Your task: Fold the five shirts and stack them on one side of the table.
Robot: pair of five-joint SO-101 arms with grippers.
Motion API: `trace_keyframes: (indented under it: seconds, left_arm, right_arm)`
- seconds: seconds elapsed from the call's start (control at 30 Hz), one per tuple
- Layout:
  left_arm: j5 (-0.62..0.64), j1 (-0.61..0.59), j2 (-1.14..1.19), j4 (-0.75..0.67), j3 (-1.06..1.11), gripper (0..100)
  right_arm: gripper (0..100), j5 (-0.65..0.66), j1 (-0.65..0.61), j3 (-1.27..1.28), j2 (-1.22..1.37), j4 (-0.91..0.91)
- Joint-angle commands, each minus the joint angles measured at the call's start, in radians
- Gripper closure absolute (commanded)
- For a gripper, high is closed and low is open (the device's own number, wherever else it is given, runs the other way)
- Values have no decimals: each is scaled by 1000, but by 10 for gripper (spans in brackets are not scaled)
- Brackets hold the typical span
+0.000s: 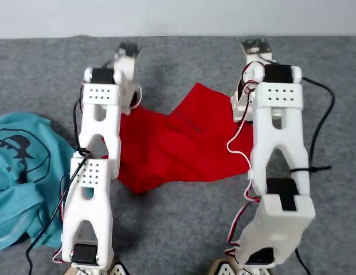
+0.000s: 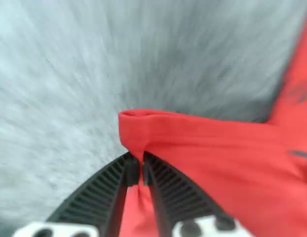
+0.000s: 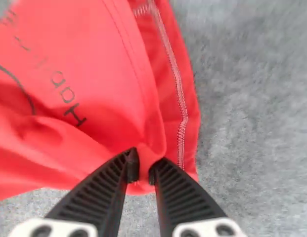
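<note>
Currently I am reading both grippers as closed on cloth. The left gripper (image 2: 136, 172) is pinching a folded edge of the red shirt (image 2: 207, 163) — its two ribbed black fingers (image 2: 101, 190) are standing almost together, with a thin pleat of red fabric passing between them at the tips. Beyond the tips the edge is forming a rolled lip, and past that lip the grey table (image 2: 69, 74) is showing.

The right gripper (image 3: 142, 170) is clamping the same shirt at another edge. A bunched fold is sitting between its fingertips, and a stitched hem (image 3: 179, 118) is running just beside the grasp point, on the side where the grey surface is lying. Dark printed lettering (image 3: 64, 94) is showing on the fabric farther from the jaws.

In the high view the red shirt (image 1: 178, 146) is lying crumpled and partly spread near the middle of the table (image 1: 183, 229), between the two arms. The left arm is meeting it at its left edge, the right arm at its right edge — I cannot tell from this view whether the cloth is raised off the surface at either grasp.

A teal shirt (image 1: 20, 166) with a dark round print is lying in a heap at the left edge of the table, on the far side of the left arm from the red one.
</note>
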Motion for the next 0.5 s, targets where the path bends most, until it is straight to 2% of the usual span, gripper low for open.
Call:
trace_keyframes:
  seconds: [0.0,0.27,0.47]
  left_arm:
    - [38,32,-267,26,-42,996]
    - [64,43,-680,-57,-42,996]
    - [63,41,-882,-150,-41,996]
  right_arm:
    - [990,12,35,-55,-160,7]
    - [990,12,81,-55,-418,-27]
    - [990,12,94,-55,-598,-70]
